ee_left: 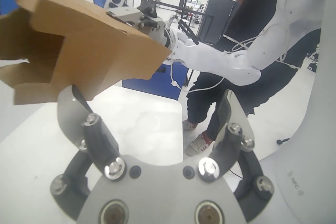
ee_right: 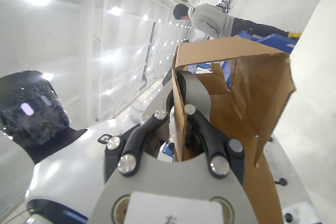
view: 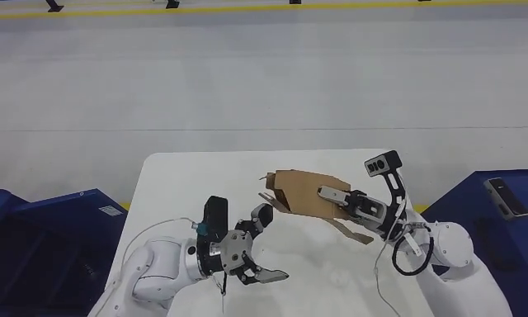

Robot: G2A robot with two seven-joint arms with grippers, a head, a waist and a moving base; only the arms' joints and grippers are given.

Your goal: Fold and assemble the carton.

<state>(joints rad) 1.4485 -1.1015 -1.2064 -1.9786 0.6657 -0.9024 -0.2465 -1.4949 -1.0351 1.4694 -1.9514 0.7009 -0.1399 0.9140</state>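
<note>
Two robot arms work over a white table [view: 165,185].

From above, a brown carton [view: 309,193] sits half-opened in the air above the table's middle, tilted, with its open end towards the left arm. The right gripper [view: 334,195] is clenched on the carton's upper panel at the end nearer the right arm. A loose flap [view: 351,230] hangs down under that end. The left gripper [view: 268,247] moves well above the near part of the table with its fingers spread wide and nothing between them. Its farther finger ends just beside the carton's open end.

From the left wrist, the left gripper [ee_left: 148,96] is splayed apart over the table [ee_left: 139,117]. The carton [ee_left: 86,51] hangs just past it, showing its hollow inside and notched flaps. One fingertip [ee_left: 69,96] overlaps the carton's lowest edge, and I cannot tell whether they touch. Farther off, the right gripper [ee_left: 128,15] is clamped on the carton's top panel.

From the right wrist, the right gripper [ee_right: 178,83] pinches one cardboard wall, with one finger inside the carton [ee_right: 249,93] and the other outside. The carton's other walls open away from it.
</note>
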